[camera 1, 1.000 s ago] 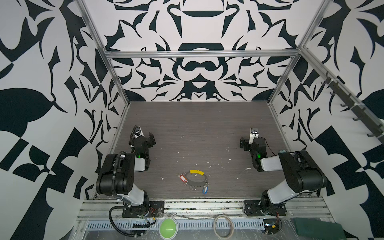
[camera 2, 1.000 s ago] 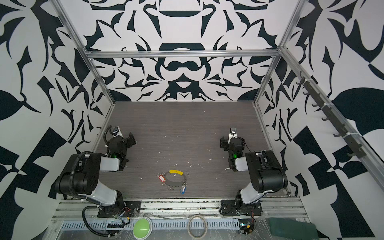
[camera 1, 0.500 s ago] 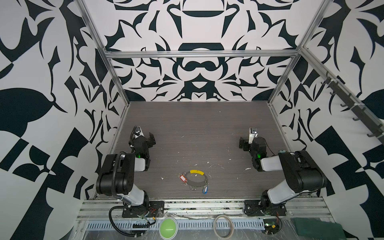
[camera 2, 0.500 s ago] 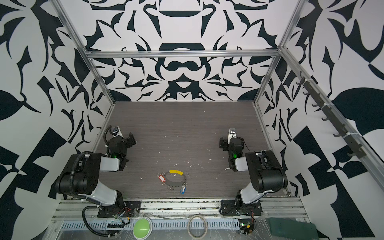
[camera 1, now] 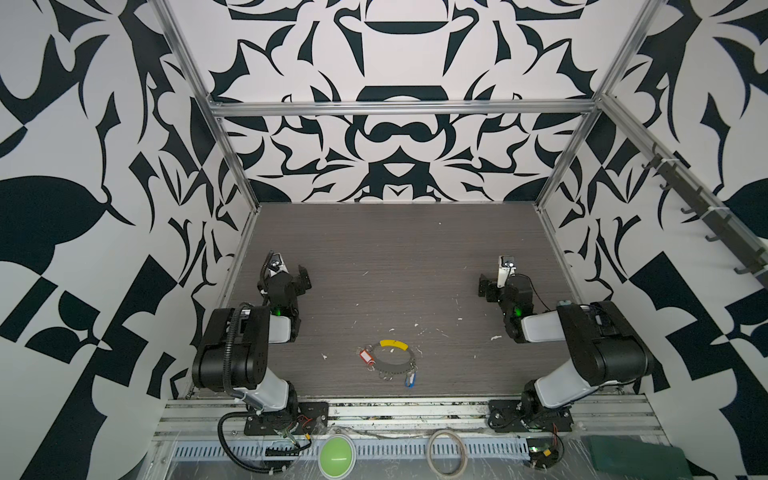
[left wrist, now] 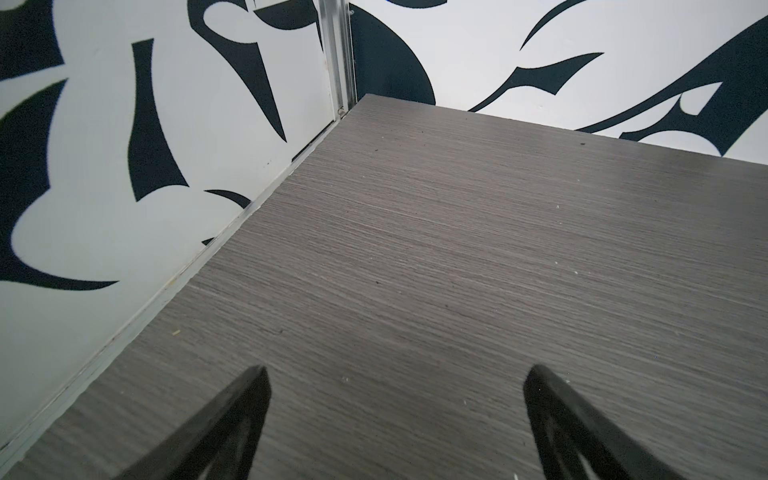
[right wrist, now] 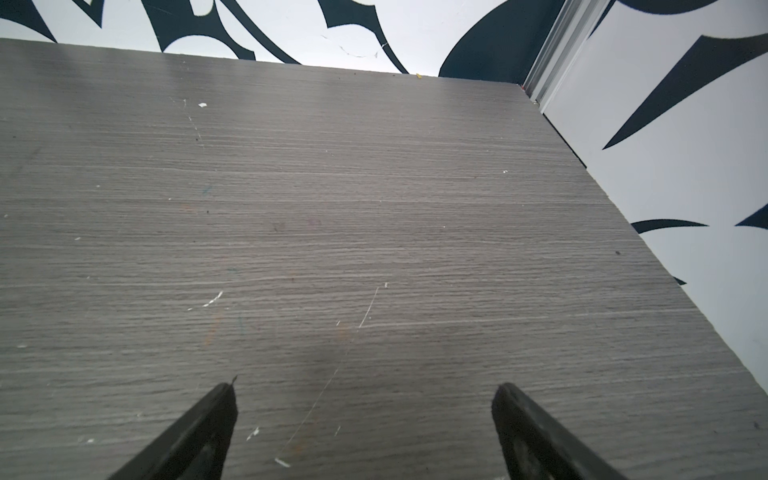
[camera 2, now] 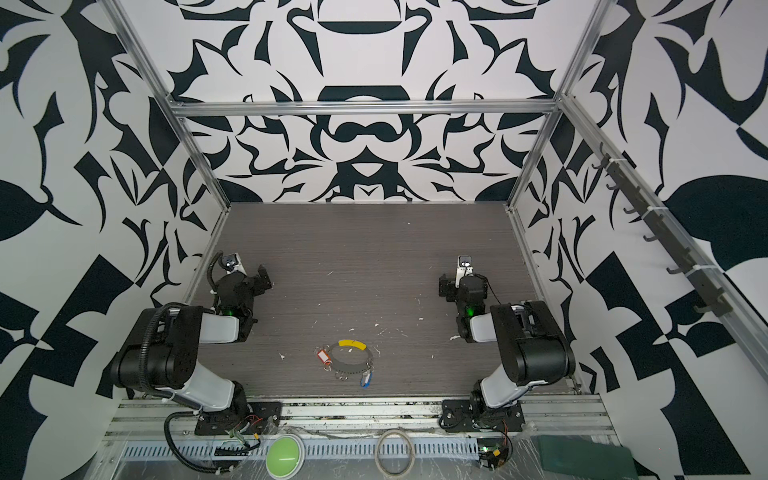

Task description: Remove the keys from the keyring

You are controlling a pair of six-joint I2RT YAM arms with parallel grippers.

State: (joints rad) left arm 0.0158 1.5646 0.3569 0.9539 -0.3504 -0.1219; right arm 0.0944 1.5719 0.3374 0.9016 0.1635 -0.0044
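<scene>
The keyring (camera 1: 394, 343) (camera 2: 351, 343), a thin grey wire loop with a yellow sleeve, lies flat near the table's front edge in both top views. The keys hang on it in two bunches, one with a red tag (camera 1: 365, 356) (camera 2: 322, 356) at its left, one with a blue tag (camera 1: 411, 380) (camera 2: 365, 379) at its front right. My left gripper (camera 1: 297, 275) (left wrist: 395, 374) rests open at the table's left side, far from the ring. Open too, my right gripper (camera 1: 492, 286) (right wrist: 365, 386) sits at the right side. Both wrist views show only bare table between the fingers.
Small white scraps (camera 1: 415, 324) dot the grey table (camera 1: 395, 249). Patterned walls close three sides. On the front rail lie a green round button (camera 1: 336, 455), a beige hoop (camera 1: 446, 451) and a dark green cloth (camera 1: 636, 457). A hook rail (camera 1: 706, 216) runs along the right wall.
</scene>
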